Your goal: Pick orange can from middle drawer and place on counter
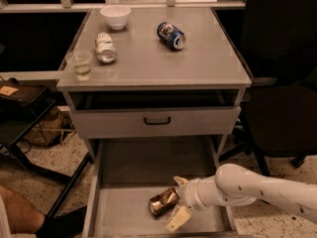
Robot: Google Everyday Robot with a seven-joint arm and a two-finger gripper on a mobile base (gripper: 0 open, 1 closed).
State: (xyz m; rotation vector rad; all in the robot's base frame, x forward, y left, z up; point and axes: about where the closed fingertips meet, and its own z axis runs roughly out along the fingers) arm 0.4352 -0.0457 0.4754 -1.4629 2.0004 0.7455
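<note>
The orange can lies on its side on the floor of the open middle drawer, near the front. My gripper comes in from the right on a white arm and sits right beside the can's right end. Its fingers are spread, one cream fingertip behind the can and one in front, on either side of that end. The can rests on the drawer floor. The counter is the grey cabinet top above.
On the counter stand a white bowl, a silver-white can on its side, a clear glass and a blue can. The upper drawer with a black handle is shut. A black chair stands to the right.
</note>
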